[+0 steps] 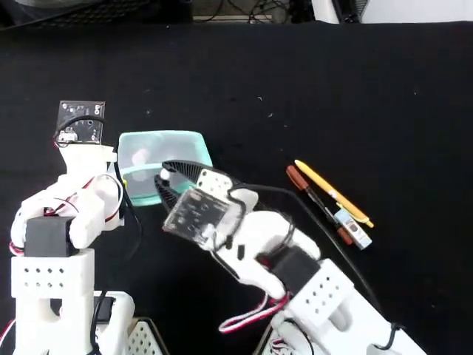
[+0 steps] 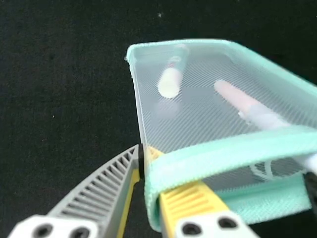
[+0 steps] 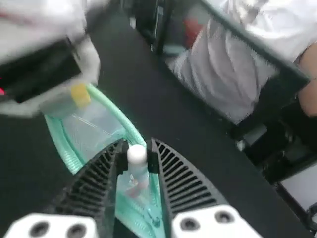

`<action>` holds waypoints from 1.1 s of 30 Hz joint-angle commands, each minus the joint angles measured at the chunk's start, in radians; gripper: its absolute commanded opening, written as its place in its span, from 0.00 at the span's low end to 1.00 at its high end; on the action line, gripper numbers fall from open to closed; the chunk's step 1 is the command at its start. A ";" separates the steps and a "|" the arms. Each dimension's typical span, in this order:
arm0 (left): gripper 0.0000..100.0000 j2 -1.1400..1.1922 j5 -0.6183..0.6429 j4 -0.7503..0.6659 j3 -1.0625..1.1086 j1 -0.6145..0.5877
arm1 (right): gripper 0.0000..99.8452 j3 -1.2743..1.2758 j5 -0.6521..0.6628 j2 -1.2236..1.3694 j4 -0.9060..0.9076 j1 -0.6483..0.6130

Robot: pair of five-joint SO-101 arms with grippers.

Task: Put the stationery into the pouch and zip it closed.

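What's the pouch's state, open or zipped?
Open: the left gripper pinches the pouch by one edge; the right gripper holds a pen at its mouth.

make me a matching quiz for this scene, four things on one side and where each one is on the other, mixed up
Things
1 pouch
2 yellow pen
3 white-capped pen
4 pink pen

Places
a lying on the table
b loose inside the pouch
c between the fingers of the right gripper
d edge clamped by the left gripper

Pairs: 1-d, 2-a, 3-c, 4-b
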 commanded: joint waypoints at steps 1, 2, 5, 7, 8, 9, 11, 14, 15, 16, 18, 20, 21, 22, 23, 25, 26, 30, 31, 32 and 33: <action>0.03 -0.014 0.006 -0.014 -0.031 -0.008 | 0.02 -0.012 0.011 0.099 -0.038 0.035; 0.03 -0.014 0.006 -0.014 -0.030 -0.007 | 0.02 -0.013 0.011 0.119 -0.051 0.035; 0.03 -0.014 0.006 -0.014 -0.025 -0.007 | 0.09 -0.044 -0.009 0.163 -0.031 0.032; 0.03 -0.014 0.006 -0.014 -0.024 -0.007 | 0.16 -0.085 -0.100 0.168 0.020 0.032; 0.03 -0.014 0.005 -0.014 -0.022 -0.007 | 0.18 -0.116 -0.147 0.168 0.060 0.032; 0.03 -0.012 0.005 -0.014 -0.022 -0.007 | 0.18 -0.151 -0.181 0.168 0.106 0.032; 0.03 -0.012 0.003 -0.014 -0.022 -0.007 | 0.18 -0.223 -0.196 0.168 0.198 0.031; 0.03 -0.011 0.003 -0.014 -0.022 -0.007 | 0.18 -0.326 -0.198 0.166 0.313 0.029; 0.03 -0.011 0.003 -0.014 -0.022 -0.007 | 0.18 -0.357 -0.199 0.166 0.344 0.029; 0.03 -0.011 0.003 -0.014 -0.022 -0.007 | 0.18 -0.387 -0.203 0.166 0.371 0.029; 0.03 -0.011 0.003 -0.014 -0.022 -0.007 | 0.18 -0.429 -0.203 0.154 0.420 0.031; 0.03 -0.011 0.003 -0.014 -0.022 -0.007 | 0.18 -0.435 -0.203 0.134 0.451 0.031; 0.03 -0.011 0.003 -0.014 -0.022 -0.007 | 0.18 -0.432 -0.204 0.128 0.465 0.031; 0.03 -0.011 0.003 -0.014 -0.022 -0.007 | 0.18 -0.421 -0.204 0.122 0.476 0.031; 0.03 -0.011 0.003 -0.014 -0.022 -0.007 | 0.18 -0.403 -0.203 0.113 0.480 0.031; 0.03 -0.011 0.003 -0.014 -0.022 -0.007 | 0.18 -0.361 -0.198 0.094 0.489 0.034; 0.03 -0.011 0.002 -0.014 -0.021 -0.007 | 0.18 -0.343 -0.198 0.076 0.491 0.038; 0.03 -0.008 0.002 -0.014 -0.021 -0.007 | 0.18 -0.308 -0.204 -0.056 0.491 0.135; 0.03 -0.006 0.002 -0.014 -0.021 -0.007 | 0.18 -0.303 -0.206 -0.099 0.491 0.183; 0.03 -0.006 0.002 -0.014 -0.021 -0.007 | 0.18 -0.302 -0.207 -0.136 0.496 0.239; 0.03 -0.006 0.002 -0.012 -0.021 -0.007 | 0.18 -0.302 -0.209 -0.168 0.512 0.299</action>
